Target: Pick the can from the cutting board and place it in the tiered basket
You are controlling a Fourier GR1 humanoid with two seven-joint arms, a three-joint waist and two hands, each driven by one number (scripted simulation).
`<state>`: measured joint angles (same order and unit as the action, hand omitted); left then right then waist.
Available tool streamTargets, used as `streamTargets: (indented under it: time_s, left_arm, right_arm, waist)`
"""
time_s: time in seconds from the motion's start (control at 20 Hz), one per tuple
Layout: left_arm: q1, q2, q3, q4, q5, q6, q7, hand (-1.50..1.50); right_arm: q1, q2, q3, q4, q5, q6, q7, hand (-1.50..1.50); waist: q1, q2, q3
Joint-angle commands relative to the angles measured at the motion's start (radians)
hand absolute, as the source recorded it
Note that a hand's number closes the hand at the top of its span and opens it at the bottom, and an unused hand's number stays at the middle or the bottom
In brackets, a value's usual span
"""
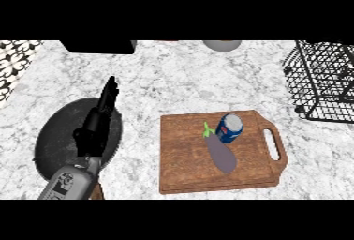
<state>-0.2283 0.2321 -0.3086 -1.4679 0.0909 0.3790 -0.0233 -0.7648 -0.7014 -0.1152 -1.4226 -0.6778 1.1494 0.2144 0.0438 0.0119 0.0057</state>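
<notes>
Marble counter [173, 84] with cutting board [190, 176], tiered basket [325, 79]

a grey forearm [69, 183] bearing dark printed markings, ending in a slim black left hand [97, 124].

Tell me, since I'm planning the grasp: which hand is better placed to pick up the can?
Probably the right, though it is not in view. The can lies on the cutting board toward the right, with the tiered basket further right. The left hand rests open, far left over a dark plate.
</notes>
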Motion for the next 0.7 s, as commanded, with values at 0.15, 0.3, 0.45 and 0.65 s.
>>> streamTargets:
  time_s: [0.15,0.3,0.45,0.65]
  left_arm:
    - [0.028,0.016,0.011,-0.011,-0.005,-0.009,-0.011,0.00]
    - [0.004,0.001,-0.004,-0.042,-0.024,0.013,0.061,0.00]
    - [0.024,-0.003,-0.011,-0.066,-0.042,0.024,0.057,0.00]
    - [0.036,0.023,0.030,-0.073,-0.012,-0.012,0.045,0.00]
  right_arm:
    - [-0.026,0.082,0.011,-0.215,0.325,0.150,-0.054,-1.50]
    - [0.038,0.116,-0.008,-0.249,0.441,0.193,-0.133,-1.50]
    - [0.062,0.141,0.025,-0.302,0.517,0.182,-0.175,-1.50]
    - [0.064,0.163,0.075,-0.325,0.630,0.155,-0.238,-1.50]
  waist:
    - [-0.001,0.001,-0.002]
    - [-0.011,0.001,-0.001]
    - [-0.014,-0.003,-0.002]
    - [-0.010,-0.001,-0.003]
